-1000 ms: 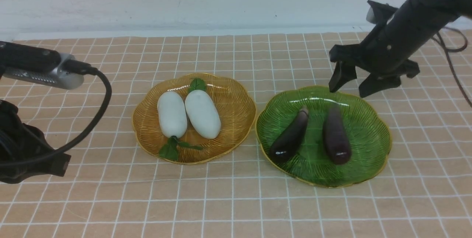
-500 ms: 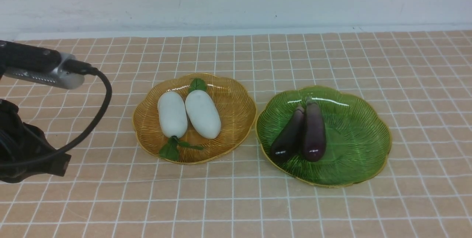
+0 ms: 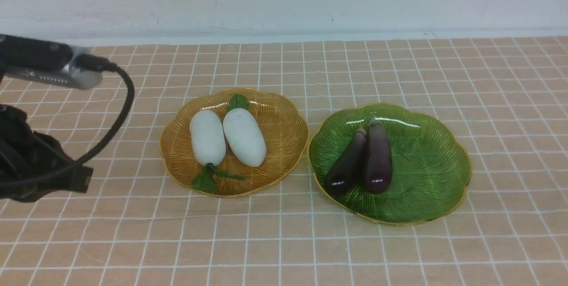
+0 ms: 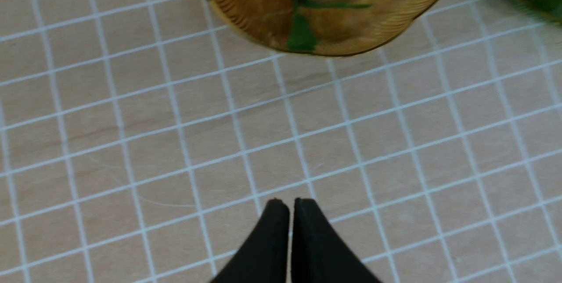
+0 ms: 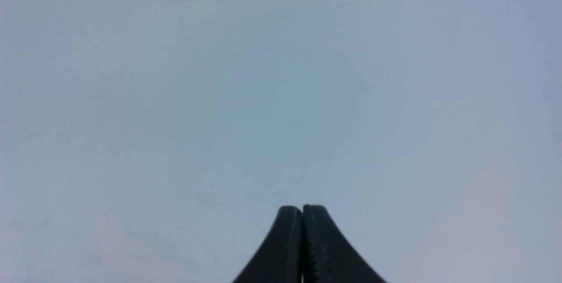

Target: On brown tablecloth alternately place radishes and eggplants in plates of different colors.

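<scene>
- Reading the brown tablecloth (image 3: 284, 250) first: it covers the surface, and both plates sit midway between its near and far edges.
- Toward the right edge, the green plate (image 3: 437, 175) carries both eggplants (image 3: 378, 157), lying side by side and touching.
- Just beside it, toward the left edge, the amber plate (image 3: 284, 119) carries both radishes (image 3: 207, 137), side by side.
- I judge the sorting done, so my step is a clean retreat.
- My left fingers (image 4: 268, 239) are pressed together, holding nothing, over bare cloth near the amber plate's near rim. I should lift straight up, clear of that rim.
- My right fingers (image 5: 287, 243) are likewise closed and empty, facing a blank background and absent from the front view. I would leave them parked.
</scene>
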